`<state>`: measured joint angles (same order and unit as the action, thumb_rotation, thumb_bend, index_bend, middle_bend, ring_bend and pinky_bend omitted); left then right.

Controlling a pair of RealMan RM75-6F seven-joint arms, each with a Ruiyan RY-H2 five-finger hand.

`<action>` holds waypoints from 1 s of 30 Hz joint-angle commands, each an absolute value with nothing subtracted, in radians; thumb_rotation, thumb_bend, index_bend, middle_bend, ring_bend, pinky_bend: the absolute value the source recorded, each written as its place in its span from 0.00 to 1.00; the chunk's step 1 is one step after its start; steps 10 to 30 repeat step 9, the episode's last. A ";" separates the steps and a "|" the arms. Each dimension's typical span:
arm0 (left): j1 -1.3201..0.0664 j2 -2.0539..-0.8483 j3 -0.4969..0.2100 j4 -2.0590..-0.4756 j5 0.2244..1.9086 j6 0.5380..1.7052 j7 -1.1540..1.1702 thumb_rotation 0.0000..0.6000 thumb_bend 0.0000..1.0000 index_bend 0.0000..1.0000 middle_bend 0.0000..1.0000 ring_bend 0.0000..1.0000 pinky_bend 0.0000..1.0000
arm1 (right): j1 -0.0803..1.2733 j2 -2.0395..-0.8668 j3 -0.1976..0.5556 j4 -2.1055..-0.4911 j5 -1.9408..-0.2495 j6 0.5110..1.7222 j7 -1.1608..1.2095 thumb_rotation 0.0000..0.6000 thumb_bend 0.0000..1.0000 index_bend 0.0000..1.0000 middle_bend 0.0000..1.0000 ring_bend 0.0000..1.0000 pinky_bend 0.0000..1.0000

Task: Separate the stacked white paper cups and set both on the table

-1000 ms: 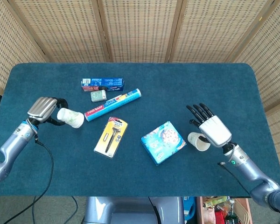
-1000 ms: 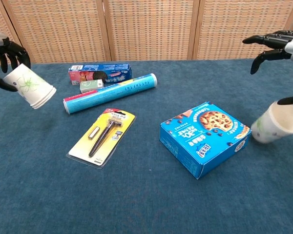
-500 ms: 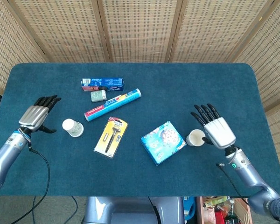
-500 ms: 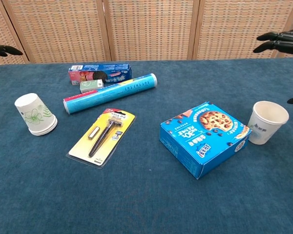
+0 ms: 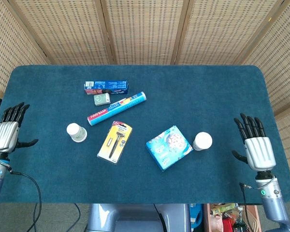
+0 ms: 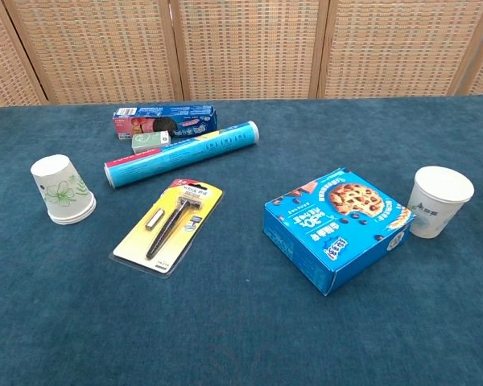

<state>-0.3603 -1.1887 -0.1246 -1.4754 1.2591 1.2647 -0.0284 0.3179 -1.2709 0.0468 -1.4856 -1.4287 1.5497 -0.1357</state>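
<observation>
White paper cups stand apart on the blue surface [image 5: 222, 87]: the left cup [image 6: 62, 190] upside down, the right cup [image 6: 439, 201] mouth up beside the cookie box [image 6: 336, 227]. Left robot hand [image 5: 7, 130] and right robot hand [image 5: 254, 146] hang spread and empty at the edges. Task looks finished.

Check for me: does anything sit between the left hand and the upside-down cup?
Nothing visible does. From the left hand to the upside-down cup there is only bare table. The razor pack and foil roll lie beyond the cup.
</observation>
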 commanded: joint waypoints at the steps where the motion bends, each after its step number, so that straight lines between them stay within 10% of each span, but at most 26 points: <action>1: -0.322 -1.192 -0.101 -1.526 1.274 1.315 0.005 1.00 0.13 0.00 0.00 0.00 0.00 | 0.290 -1.267 0.046 -1.510 -1.431 1.579 -0.145 1.00 0.00 0.00 0.00 0.00 0.00; 30: -0.291 -1.189 -0.075 -1.597 1.294 1.349 0.068 1.00 0.13 0.00 0.00 0.00 0.00 | 0.249 -1.254 0.042 -1.522 -1.446 1.613 -0.144 1.00 0.00 0.00 0.00 0.00 0.00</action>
